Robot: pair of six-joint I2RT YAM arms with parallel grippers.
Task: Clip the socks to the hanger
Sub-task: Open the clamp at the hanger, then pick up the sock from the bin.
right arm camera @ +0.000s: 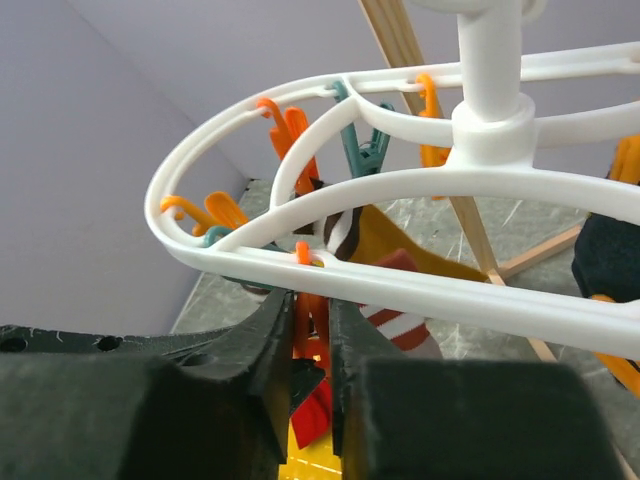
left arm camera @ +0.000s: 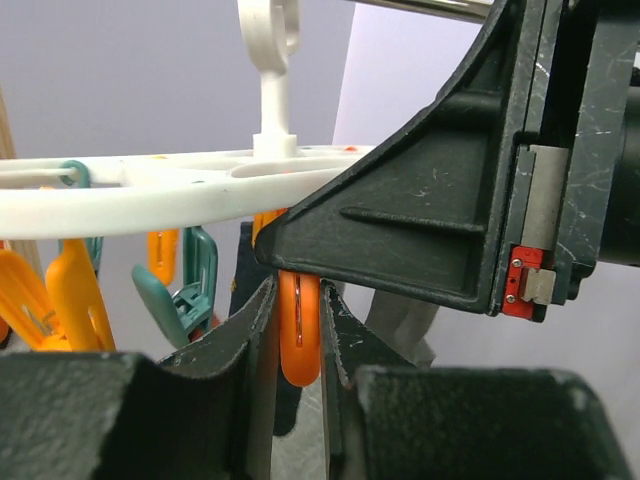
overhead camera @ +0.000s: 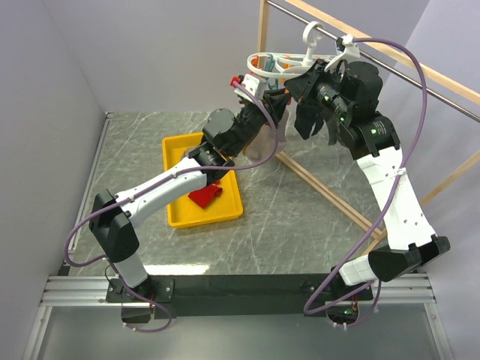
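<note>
Hanger (overhead camera: 264, 67) hanging upper centre of top view. Left gripper (left arm camera: 298, 335) narrow, pinching orange clip (left arm camera: 298, 352) under ring. Right gripper (right arm camera: 310, 330) narrow around a clip, grip unclear. Red sock (overhead camera: 206, 195) in yellow tray (overhead camera: 180, 154), centre-left.

The hanger (overhead camera: 264, 66) hangs by its hook from the rod (overhead camera: 442, 97) of a frame (overhead camera: 262, 30) standing at the far right of the table (overhead camera: 300, 232), the left gripper (overhead camera: 277, 97) reaching it from the left and the right gripper (overhead camera: 313, 73) from the right. A clip (left arm camera: 298, 340) under the ring sits between the left fingers, the same clip (right arm camera: 310, 320) between the right ones. A tray (overhead camera: 184, 214) lies left of the frame with one sock (overhead camera: 206, 195) in it
</note>
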